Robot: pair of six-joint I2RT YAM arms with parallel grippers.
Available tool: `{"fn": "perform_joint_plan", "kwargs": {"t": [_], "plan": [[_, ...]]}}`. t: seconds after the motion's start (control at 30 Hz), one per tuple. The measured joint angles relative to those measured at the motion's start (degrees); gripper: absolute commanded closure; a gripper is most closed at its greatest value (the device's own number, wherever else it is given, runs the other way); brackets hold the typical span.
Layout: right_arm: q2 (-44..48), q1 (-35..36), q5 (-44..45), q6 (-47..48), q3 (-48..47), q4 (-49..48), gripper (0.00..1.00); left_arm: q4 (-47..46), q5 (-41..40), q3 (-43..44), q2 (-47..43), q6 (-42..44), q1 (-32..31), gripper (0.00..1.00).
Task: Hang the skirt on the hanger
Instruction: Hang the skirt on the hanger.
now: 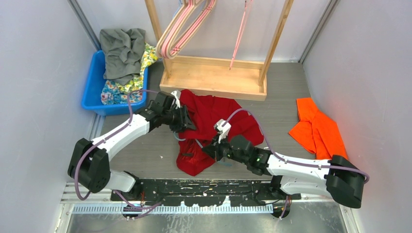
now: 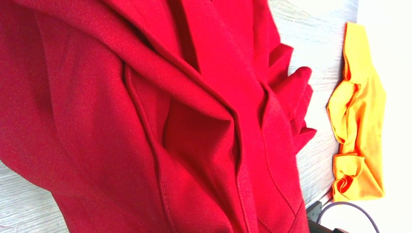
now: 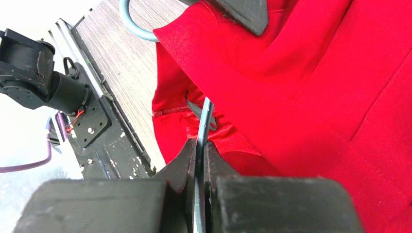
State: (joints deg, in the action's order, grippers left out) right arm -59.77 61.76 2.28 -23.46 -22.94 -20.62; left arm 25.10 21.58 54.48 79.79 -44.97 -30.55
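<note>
Right claw [image 3: 200,145] pinching hanger [image 3: 206,115] | left claw [image 1: 187,121] state unclear | skirt [image 1: 214,111] lies near-to-far

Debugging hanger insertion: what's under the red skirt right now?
Thin blue-grey hanger, pinched by the right gripper, runs under a fold of the red skirt; one curved bit shows past the edge. The stretch between is covered.

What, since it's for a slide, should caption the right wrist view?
Right tool shut on a thin grey-blue hanger, its wire running up against the red skirt.
</note>
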Motion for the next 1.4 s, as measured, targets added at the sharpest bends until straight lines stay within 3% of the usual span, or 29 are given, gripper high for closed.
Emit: {"fn": "perform_joint_plan", "kwargs": {"t": [0.17, 0.37, 0.6, 0.8, 0.97, 1.2, 1.4], "plan": [[0.66, 0.02, -0.72, -0.42, -2.45, 3.67, 0.65, 1.16, 0.37, 1.51, -1.53, 0.13, -0.02, 1.0], [6.56, 0.0, -1.14, -1.86, -7.45, 7.08, 0.54, 3.48, 3.15, 3.98, -5.53, -0.24, -0.52, 1.0], [19.04, 0.07, 1.7, -5.16, -10.12, 18.73, 0.39, 5.57, 4.22, 5.73, -8.9, -0.55, -0.7, 1.0], [32.44, 0.07, 10.54, -7.28, -14.51, 35.5, 0.42, 7.87, 4.13, 6.05, -8.9, 0.83, -0.68, 1.0], [34.84, 0.07, 16.61, -9.73, -16.96, 44.76, 0.46, 8.35, 4.17, 6.27, -8.9, 1.42, -0.68, 1.0], [34.97, 0.07, 16.83, -14.99, -4.26, 46.18, 0.45, 8.68, 4.59, 8.09, -8.9, 1.42, -0.68, 1.0], [43.34, 0.07, 13.75, -21.88, 8.35, 40.96, 0.45, 8.5, 5.31, 9.05, -8.9, 0.55, -0.68, 1.0]]}}
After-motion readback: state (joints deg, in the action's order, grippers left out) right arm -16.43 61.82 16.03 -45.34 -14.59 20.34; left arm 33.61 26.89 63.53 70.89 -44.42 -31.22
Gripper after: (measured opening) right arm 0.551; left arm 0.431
